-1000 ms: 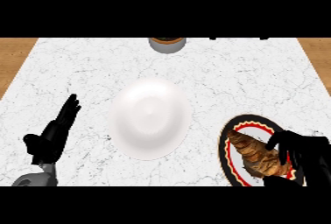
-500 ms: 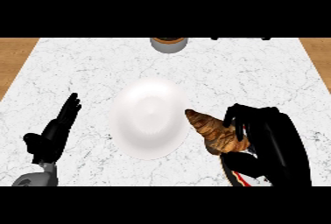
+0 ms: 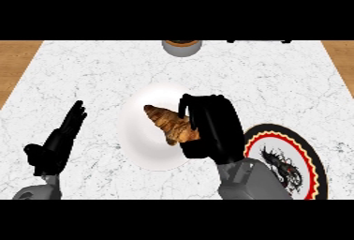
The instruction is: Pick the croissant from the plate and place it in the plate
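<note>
The right hand [image 3: 211, 131] is curled around the croissant [image 3: 169, 124], right over the white plate [image 3: 142, 140], its long side pointing up-left.

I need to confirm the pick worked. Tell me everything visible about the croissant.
The croissant is golden-brown with ridged, flaky-looking layers, tapering to a point at its upper-left end. It lies slanted over the white plate, its right end hidden under the curled fingers of the right hand, which holds it. Whether it touches the plate cannot be told.
</note>
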`<state>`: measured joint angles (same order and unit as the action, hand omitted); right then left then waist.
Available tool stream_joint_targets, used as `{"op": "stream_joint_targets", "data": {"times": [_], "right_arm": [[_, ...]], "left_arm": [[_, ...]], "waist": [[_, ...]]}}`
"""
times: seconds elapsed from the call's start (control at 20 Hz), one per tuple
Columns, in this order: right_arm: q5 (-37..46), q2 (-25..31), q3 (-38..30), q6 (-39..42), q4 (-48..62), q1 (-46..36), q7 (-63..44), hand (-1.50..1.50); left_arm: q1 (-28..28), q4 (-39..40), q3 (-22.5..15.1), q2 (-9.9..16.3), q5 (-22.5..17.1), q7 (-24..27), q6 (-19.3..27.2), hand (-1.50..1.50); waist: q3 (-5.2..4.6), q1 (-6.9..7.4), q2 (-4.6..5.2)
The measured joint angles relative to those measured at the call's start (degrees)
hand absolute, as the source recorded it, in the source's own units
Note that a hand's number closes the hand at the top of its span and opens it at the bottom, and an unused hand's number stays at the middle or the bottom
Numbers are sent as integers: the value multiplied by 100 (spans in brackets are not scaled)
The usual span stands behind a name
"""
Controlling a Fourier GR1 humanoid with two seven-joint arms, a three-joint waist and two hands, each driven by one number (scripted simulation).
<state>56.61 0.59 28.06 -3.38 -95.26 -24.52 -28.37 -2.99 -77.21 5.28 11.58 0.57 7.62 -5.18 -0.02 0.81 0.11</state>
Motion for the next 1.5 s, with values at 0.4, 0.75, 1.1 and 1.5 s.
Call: {"op": "stream_joint_targets", "data": {"times": [0.4, 0.75, 1.1, 1.5], "right_arm": [[-923, -50, 538, -1732, 2080, -1176, -288, 150], [-2037, -57, 1003, -3067, 3328, -1908, -791, -150], [-3165, -56, 1110, -4077, 3778, -2205, -448, -150], [-4484, 38, 250, -4602, 2984, -1290, 1193, -150]], "left_arm": [[-244, 166, -7, -67, 59, -50, 24, 0], [-190, 24, -43, -96, 79, -120, 12, 0], [-216, 181, -15, -107, 120, -6, 10, 0], [-79, 123, 53, -80, 79, 42, -18, 0]], "waist": [[2, 73, 21], [3, 131, 23], [4, 109, 30], [11, -2, 22]]}}
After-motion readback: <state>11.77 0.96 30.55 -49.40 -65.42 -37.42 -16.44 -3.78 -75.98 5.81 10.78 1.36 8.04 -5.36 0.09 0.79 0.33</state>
